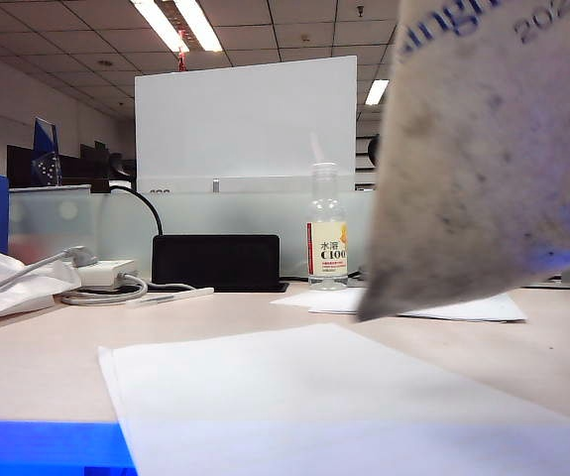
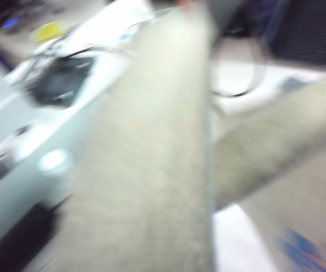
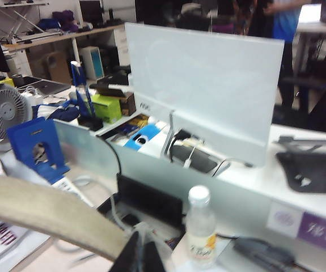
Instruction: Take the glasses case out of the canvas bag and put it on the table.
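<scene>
Risks first. The canvas bag hung clear of the table, filling 1 to 3 o'clock of the exterior view, its low corner pointing down toward 7 o'clock, just over the far paper sheets. The glasses case wasn't visible in any view; prob. inside the bag, but that's a guess.

- Bag hung tilted w/ its mouth out of view, so the case could slide to the low corner, out of reach, or tip out uncontrolled if the mouth dipped.
- Right gripper had its tips pressed together, and a beige strap ran right up to them. Looked like a pinch on it, not certain. A thin hold on a strap could slip & drop the bag.
- Left gripper itself wasn't in frame; it read as closed, on what I couldn't tell. The left wrist view was blurred canvas close to the lens, so aiming into the bag would be near blind.
- Bottle stood at 11 o'clock from the bag's low corner, near it; a swing could knock it over.
- No free jaws: both arms closed, so one would have to let go before reaching in.

Counts: bags 1; cases seen 0; grippers seen 1; strap bands 2 in left wrist view, 1 in right; bottles 1; paper patches 2 (near paper sheet at 6 o'clock, plus the far ones).
</scene>
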`<state>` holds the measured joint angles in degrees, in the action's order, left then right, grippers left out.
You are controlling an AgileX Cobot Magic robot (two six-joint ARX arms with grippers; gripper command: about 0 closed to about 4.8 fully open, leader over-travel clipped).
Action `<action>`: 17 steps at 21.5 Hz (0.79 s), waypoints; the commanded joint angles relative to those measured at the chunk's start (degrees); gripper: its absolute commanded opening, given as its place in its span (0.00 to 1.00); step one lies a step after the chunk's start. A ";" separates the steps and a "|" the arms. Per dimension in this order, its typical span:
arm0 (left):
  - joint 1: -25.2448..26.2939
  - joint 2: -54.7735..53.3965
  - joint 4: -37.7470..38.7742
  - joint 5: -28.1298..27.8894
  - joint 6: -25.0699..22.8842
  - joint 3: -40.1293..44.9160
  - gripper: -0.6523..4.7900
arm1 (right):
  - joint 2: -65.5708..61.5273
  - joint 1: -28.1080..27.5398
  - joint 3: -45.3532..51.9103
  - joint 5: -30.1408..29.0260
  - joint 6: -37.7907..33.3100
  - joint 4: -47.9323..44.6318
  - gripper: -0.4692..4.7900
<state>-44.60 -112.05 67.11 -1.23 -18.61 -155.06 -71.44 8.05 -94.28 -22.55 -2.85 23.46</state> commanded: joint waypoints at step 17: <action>23.56 4.44 -5.70 19.32 14.56 -0.24 0.17 | -4.68 1.44 -0.24 -10.51 -7.43 0.15 0.08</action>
<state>-20.82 -108.16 64.84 13.45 -5.06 -154.95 -76.84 9.45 -93.82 -28.49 -10.17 25.71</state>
